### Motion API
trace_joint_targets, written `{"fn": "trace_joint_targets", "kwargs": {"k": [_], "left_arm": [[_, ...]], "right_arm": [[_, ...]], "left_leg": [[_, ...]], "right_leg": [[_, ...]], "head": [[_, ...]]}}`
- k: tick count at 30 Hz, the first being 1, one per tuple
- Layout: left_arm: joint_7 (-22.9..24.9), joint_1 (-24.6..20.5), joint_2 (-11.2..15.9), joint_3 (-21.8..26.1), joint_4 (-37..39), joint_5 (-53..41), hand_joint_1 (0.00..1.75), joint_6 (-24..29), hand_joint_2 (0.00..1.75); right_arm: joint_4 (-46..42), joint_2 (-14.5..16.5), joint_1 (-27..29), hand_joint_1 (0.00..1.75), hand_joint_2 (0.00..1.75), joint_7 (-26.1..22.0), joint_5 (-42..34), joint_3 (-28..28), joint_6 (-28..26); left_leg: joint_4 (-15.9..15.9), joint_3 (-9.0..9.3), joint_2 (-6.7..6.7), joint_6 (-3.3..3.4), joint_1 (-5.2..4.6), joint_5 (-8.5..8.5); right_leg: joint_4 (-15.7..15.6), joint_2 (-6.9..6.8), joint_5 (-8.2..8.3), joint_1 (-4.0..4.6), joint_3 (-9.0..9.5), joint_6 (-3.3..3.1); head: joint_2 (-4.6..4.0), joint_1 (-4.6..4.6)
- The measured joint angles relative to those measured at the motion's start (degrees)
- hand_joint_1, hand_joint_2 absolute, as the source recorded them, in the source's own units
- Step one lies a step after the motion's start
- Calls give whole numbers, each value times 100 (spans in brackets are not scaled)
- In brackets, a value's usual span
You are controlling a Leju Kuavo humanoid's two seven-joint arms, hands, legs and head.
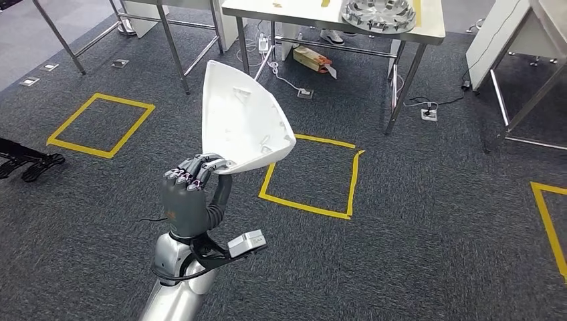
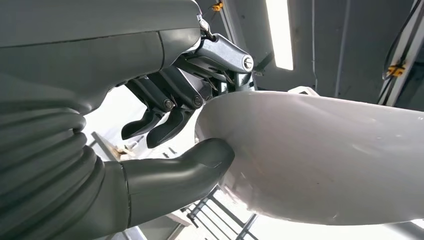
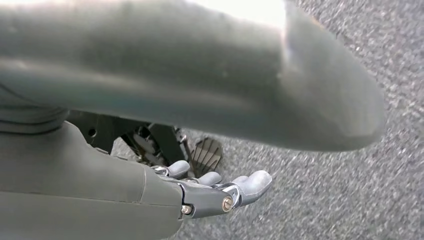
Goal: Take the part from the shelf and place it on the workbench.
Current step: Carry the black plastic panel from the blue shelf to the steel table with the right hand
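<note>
Grey fingers of the left hand (image 1: 190,190) pinch just the bottom edge of the big white part (image 1: 244,120), up in the air over the carpet (image 1: 434,221). It could tip and slip out because the hold is small. The right hand (image 3: 210,187) hangs down with fingers apart, holding nothing, and the workbench (image 1: 334,17) is far ahead.

right hand (image 3: 210,192) hangs empty, fingers apart, above grey carpet (image 3: 340,200).

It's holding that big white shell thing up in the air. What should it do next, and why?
Probably carry it forward toward the steel workbench. The left hand already grips the white curved plastic part by its lower edge, held over grey carpet, and the bench stands ahead beyond the yellow tape square. A round metal part sits on the bench, so aim beside it.
</note>
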Motion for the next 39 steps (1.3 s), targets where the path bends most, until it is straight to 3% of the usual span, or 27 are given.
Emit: {"fn": "trace_joint_targets", "kwargs": {"k": [2,6,7,9,10,11,12,13,14,16,18,21,23,25,26,27,29,31,32,36,37,39], "left_arm": [[-3,3,-1,0,-2,-1,175,0,175],[-48,11,-10,2,-44,-22,175,0,175],[-71,12,-13,2,-61,-36,175,0,175],[-105,13,-13,3,-79,-63,175,0,175],[-113,15,-13,3,-80,-75,175,0,175],[-117,17,-13,5,-80,-85,175,0,175],[-121,18,-13,7,-82,-93,175,0,175],[-122,20,-13,8,-85,-100,175,0,175],[-123,21,-13,9,-88,-103,175,0,175],[-127,23,-12,10,-94,-106,175,0,175],[-135,24,-11,11,-98,-107,175,0,175],[-148,23,-10,11,-122,-107,175,0,175],[-155,23,-5,11,-134,-105,175,0,175],[-157,32,0,11,-131,-105,175,0,175],[-157,38,2,11,-127,-105,175,0,175],[-157,42,3,11,-126,-104,175,0,175],[-157,45,4,11,-125,-103,175,0,175],[-159,46,7,11,-122,-87,175,0,175],[-159,48,8,11,-120,-74,175,0,175],[-149,50,1,10,-121,-38,175,0,175],[-142,48,-2,8,-121,-37,175,0,175],[-112,44,-4,2,-113,-41,175,0,175]], "right_arm": [[0,0,-4,0,0,1,0,0,7],[0,1,-4,0,0,20,0,0,7],[0,1,-6,0,0,21,0,1,8],[0,1,-3,0,0,23,0,2,14],[0,1,2,0,0,26,0,2,17],[0,1,10,0,0,27,0,2,13],[0,1,16,0,0,28,0,2,9],[0,1,19,0,0,29,0,2,5],[0,1,21,0,0,29,0,2,2],[0,1,14,0,0,32,0,2,19],[0,-1,6,0,0,29,1,2,38],[0,-2,6,0,0,13,1,2,26],[0,-2,3,0,0,5,0,3,17],[0,-2,3,0,0,2,1,4,17],[0,-2,6,0,0,1,1,4,17],[0,-2,9,0,0,0,1,4,15],[0,-2,11,0,0,-3,0,4,10],[0,-2,6,0,0,-6,0,4,10],[0,-2,2,0,0,-9,0,4,12],[0,-2,-7,0,0,-17,0,5,15],[0,-2,-9,0,0,-18,0,5,14],[0,-2,-11,0,0,-20,0,5,17]], "left_leg": [[-265,126,-30,58,-10,18],[-315,193,-33,217,-12,-42],[-327,222,-26,251,-3,-57],[-329,254,-14,295,-7,-100],[-328,270,-12,304,-10,-122],[-328,294,-15,304,-11,-145],[-328,329,-19,300,-12,-171],[-328,375,-23,289,-11,-202],[-328,418,-25,273,-11,-235],[-323,469,-27,216,-34,-301],[-342,483,-25,151,-49,-343],[-256,502,-14,57,-38,-443],[282,245,-14,19,-31,-681],[1023,-213,-14,-2,-28,-916],[1227,-379,-14,-6,-28,-912],[1226,-444,-14,-4,-28,-794],[620,-266,-14,22,-28,-295],[-62,5,-26,64,-39,37],[-230,73,-33,90,-47,75],[-325,140,-45,226,-51,22],[-344,171,-41,260,-37,14],[-357,213,-31,307,-30,-22]], "right_leg": [[16,19,-40,16,4,67],[157,-8,-153,-6,-29,183],[416,-25,-264,-10,-158,207],[1226,-43,-540,-12,-638,228],[1581,-45,-613,-12,-885,231],[1748,-46,-572,-13,-1046,229],[1676,-48,-405,-14,-1088,222],[1376,-55,-149,-14,-1011,208],[956,-73,120,-13,-867,189],[286,-116,387,20,-607,145],[125,-132,349,60,-544,95],[74,-109,314,31,-456,-10],[46,-105,279,10,-368,-80],[46,-99,223,14,-304,-116],[46,-92,192,17,-270,-118],[47,-82,160,18,-229,-111],[50,-60,87,16,-128,-84],[64,-43,10,35,-64,-29],[67,-37,-15,45,-56,3],[124,-43,-103,27,-55,144],[295,-50,-191,20,-128,177],[987,-59,-471,8,-511,224]], "head": [[0,-2],[0,10],[0,17],[0,29],[0,30],[0,31],[0,31],[0,32],[0,37],[0,49],[0,57],[0,45],[0,14],[0,-7],[0,-8],[0,-9],[0,-12],[0,-15],[0,-15],[0,-4],[0,4],[0,25]]}}
